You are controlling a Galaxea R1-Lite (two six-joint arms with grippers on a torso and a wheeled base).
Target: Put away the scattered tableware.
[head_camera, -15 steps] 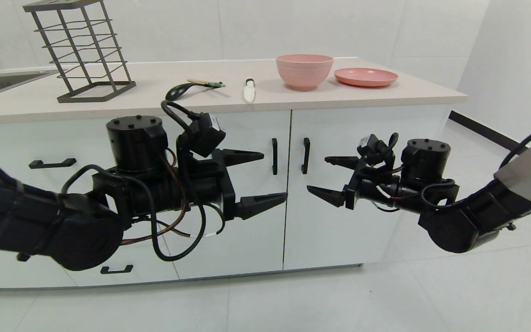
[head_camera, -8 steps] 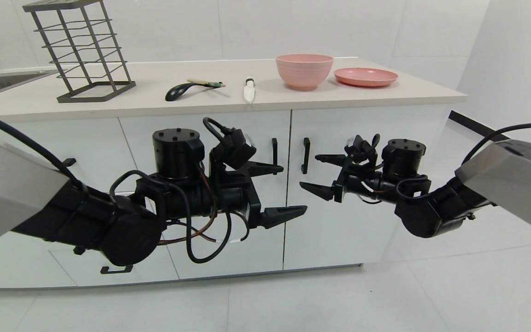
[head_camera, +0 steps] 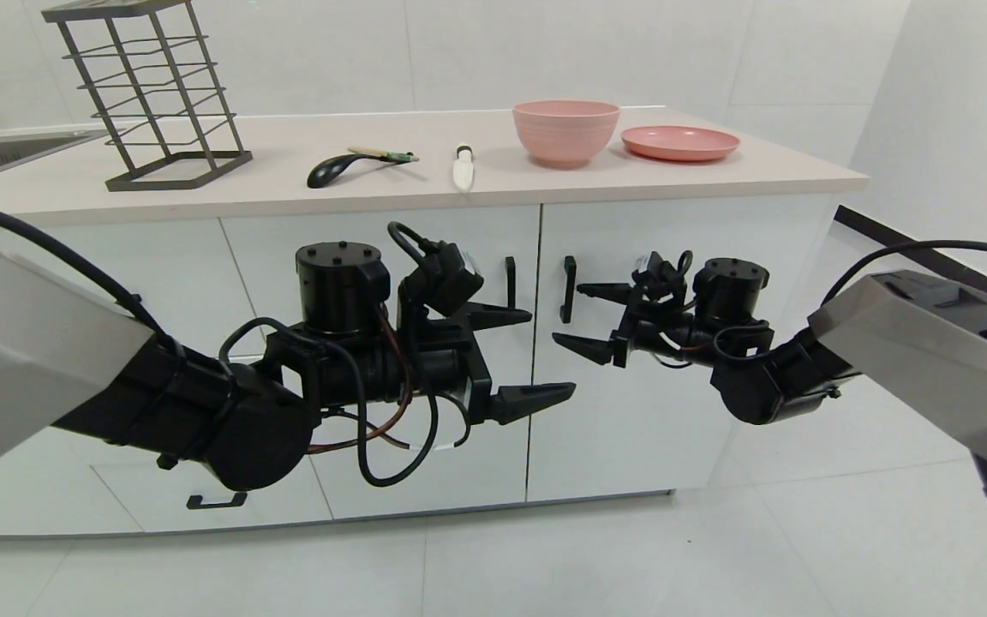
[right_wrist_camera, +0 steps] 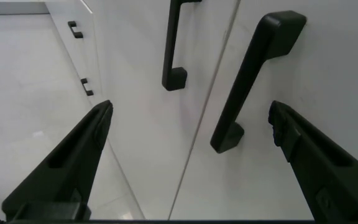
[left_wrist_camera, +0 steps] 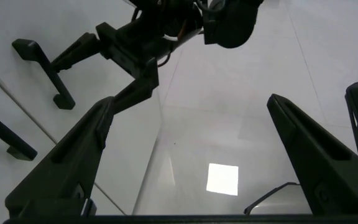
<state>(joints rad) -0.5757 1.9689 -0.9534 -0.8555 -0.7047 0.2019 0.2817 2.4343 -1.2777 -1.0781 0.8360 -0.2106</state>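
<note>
Atop the smooth beige bench (head_camera: 759,176), a ribbed pink bowl (head_camera: 566,130), shallow pink plate (head_camera: 679,142), glossy black spoon (head_camera: 331,170) and slim white utensil (head_camera: 463,167) are lying scattered. Below, the left pincer (head_camera: 552,353) and right pincer (head_camera: 567,314) are gaping open, pointed tips facing.

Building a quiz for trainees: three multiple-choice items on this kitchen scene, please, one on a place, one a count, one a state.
1. Where is the pink plate? A) on the counter beside the pink bowl B) inside the bowl C) under the bowl
2. How many pink dishes are on the counter? A) one B) two C) four
3. The right gripper is: A) shut on the plate B) open, facing a cabinet door handle C) shut on the handle
Answers: 1 A, it lies flat next to the bowl; 2 B, only bowl and plate are pink; 3 B, its fingers stand apart, gripping nothing.
</note>
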